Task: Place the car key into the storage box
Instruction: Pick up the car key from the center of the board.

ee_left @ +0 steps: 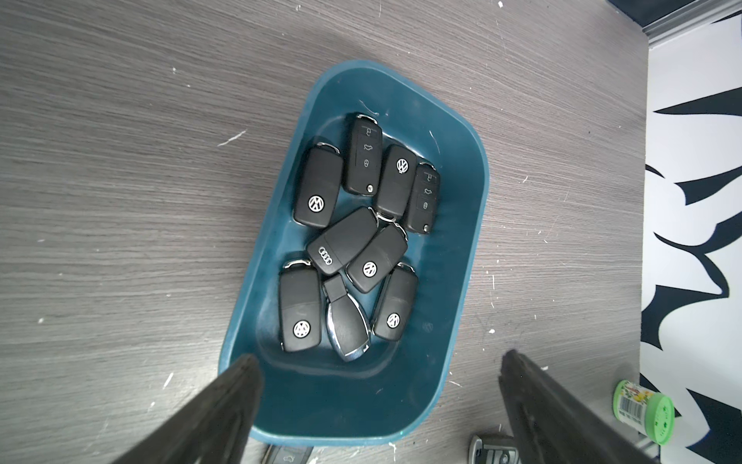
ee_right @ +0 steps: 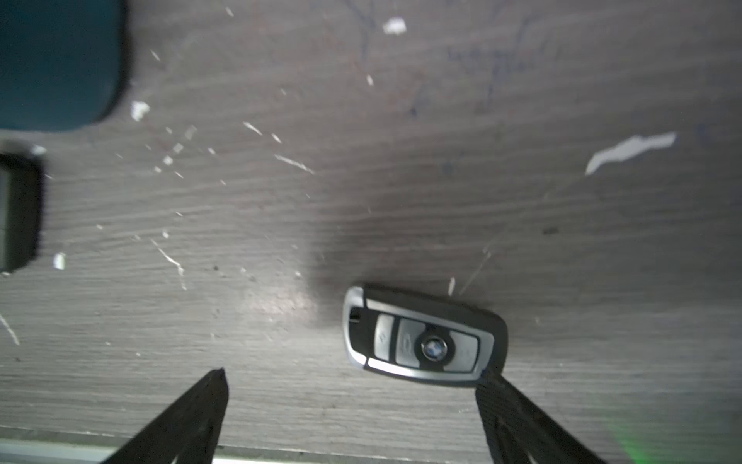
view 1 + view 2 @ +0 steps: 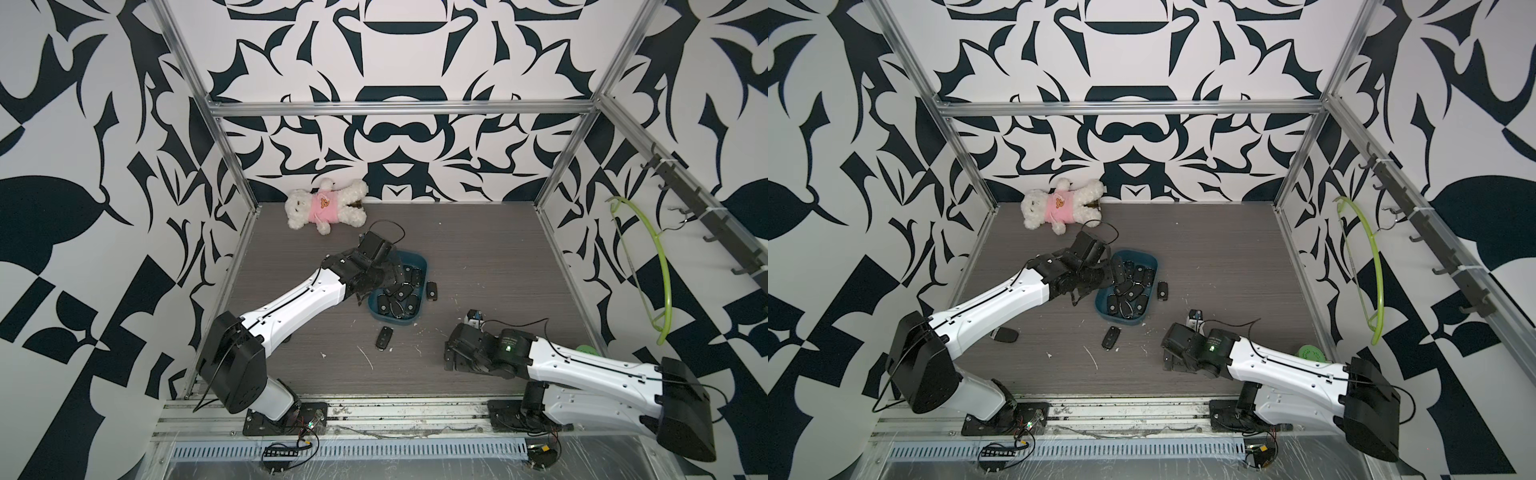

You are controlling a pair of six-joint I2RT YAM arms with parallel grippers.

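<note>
The teal storage box (image 3: 420, 261) (image 1: 461, 241) stands mid-table with several black car keys (image 1: 341, 245) lying in it. My left gripper (image 1: 379, 357) (image 3: 384, 282) hovers over the box, open and empty. A silver-and-black car key (image 2: 425, 345) lies flat on the table. My right gripper (image 2: 353, 377) (image 3: 449, 359) is open low above it, with one fingertip (image 2: 488, 385) at the key's corner and nothing between the jaws. In both top views the right gripper hides this key.
Loose car keys lie right of the box (image 3: 432, 291), in front of it (image 3: 383, 337) and under the left arm (image 3: 1005, 334). A plush bear (image 3: 326, 205) lies at the back. A green jar (image 1: 642, 413) stands front right. A green hanger (image 3: 660, 257) hangs on the right wall.
</note>
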